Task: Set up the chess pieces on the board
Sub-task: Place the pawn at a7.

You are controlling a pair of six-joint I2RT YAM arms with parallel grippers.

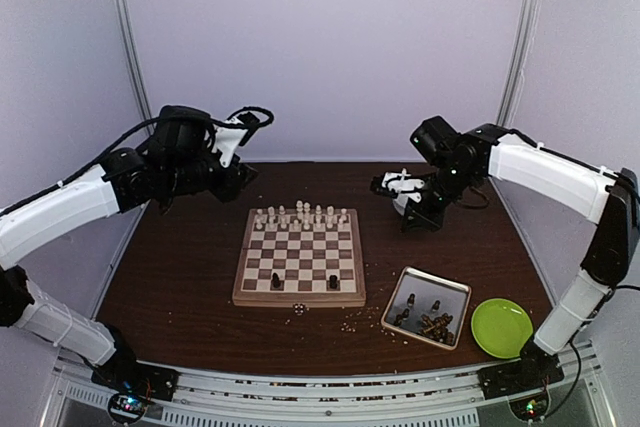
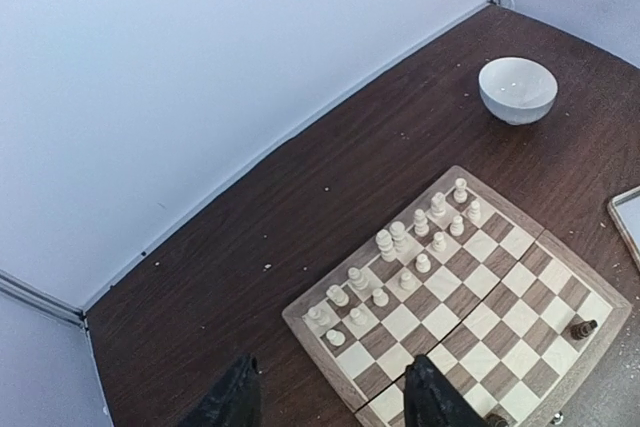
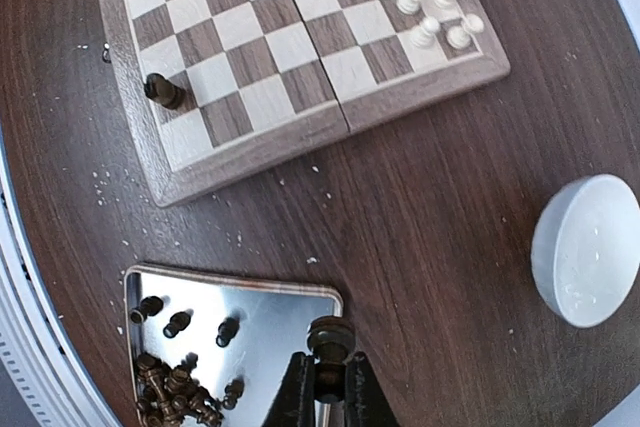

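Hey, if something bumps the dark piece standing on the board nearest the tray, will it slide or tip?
It probably tips: the dark piece looks tall on a small base. Once down, its round turned body would likely roll across the flat board.

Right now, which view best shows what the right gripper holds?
Right wrist: the dark chess piece shows close up, clamped in the right gripper. Top external shows the gripper too small to tell; left wrist misses it.
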